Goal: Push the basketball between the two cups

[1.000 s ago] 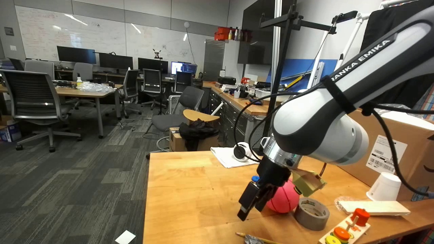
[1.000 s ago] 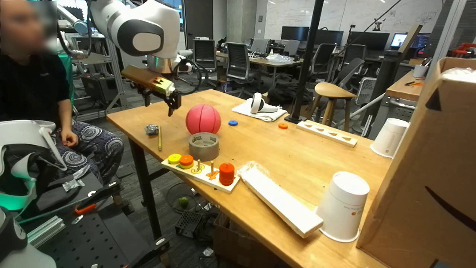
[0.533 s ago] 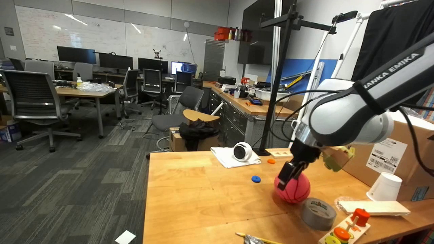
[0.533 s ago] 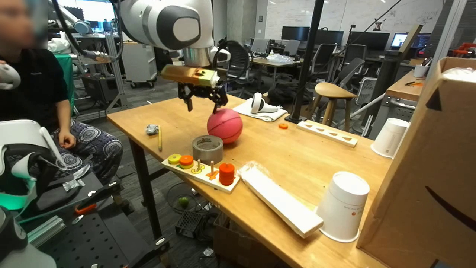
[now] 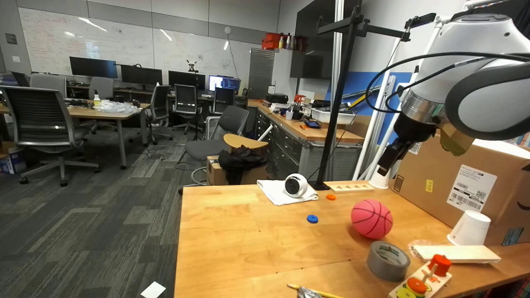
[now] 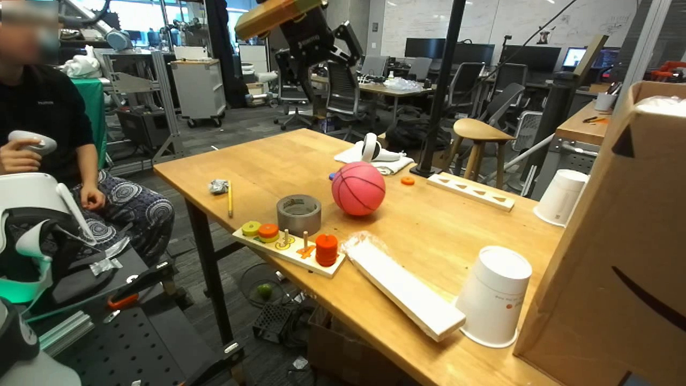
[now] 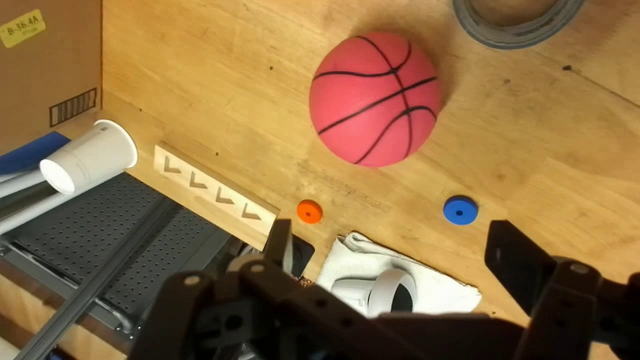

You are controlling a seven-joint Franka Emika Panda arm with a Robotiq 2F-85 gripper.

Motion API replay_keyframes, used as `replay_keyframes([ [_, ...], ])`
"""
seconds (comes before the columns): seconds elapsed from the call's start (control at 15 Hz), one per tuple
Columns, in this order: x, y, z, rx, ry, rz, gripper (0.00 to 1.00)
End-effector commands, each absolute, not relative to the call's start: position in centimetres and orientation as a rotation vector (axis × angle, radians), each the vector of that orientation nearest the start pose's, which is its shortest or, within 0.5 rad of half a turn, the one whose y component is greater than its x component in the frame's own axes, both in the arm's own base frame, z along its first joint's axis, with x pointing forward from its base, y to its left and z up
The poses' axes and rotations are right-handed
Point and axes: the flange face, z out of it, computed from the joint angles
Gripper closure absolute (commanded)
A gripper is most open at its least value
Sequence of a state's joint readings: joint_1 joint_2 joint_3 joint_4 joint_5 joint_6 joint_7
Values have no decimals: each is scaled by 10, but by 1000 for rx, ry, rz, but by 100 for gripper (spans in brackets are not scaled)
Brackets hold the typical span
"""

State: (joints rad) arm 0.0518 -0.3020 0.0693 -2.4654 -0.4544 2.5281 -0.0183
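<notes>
Wrist view: the gripper (image 7: pixel 389 240), spread wide, holds nothing; the basketball (image 7: pixel 375 100) rests on the table (image 7: pixel 540 160) at twelve o'clock from it. In an exterior view, the basketball has the far cup (image 6: pixel 560 197) at three o'clock, the near cup (image 6: pixel 496 297) at four.

In the wrist view the top edge slices through the grey tape roll (image 7: pixel 505 39) at two o'clock from the basketball (image 7: pixel 375 100), and the gripper (image 7: pixel 390 227), blurred, runs off the bottom edge at six o'clock. In an exterior view the basketball hides most of the blue disc (image 6: pixel 331 176) at its ten o'clock. In an exterior view the gripper hides the upper part of the white cup (image 5: pixel 378 183) at the basketball's twelve o'clock, and at ten o'clock the whiteboard (image 5: pixel 134 46) bears writing too small to read.
</notes>
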Motion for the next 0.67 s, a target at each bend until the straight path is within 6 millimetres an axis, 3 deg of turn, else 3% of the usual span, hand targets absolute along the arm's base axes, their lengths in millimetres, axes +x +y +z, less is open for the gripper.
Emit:
replay_keyframes([
  [0.0, 439, 101, 418, -3309, -696, -587, 0],
  [0.33, 411, 156, 358, -3148, -619, -377, 0],
  [0.6, 405, 203, 335, -2984, -548, -339, 0],
])
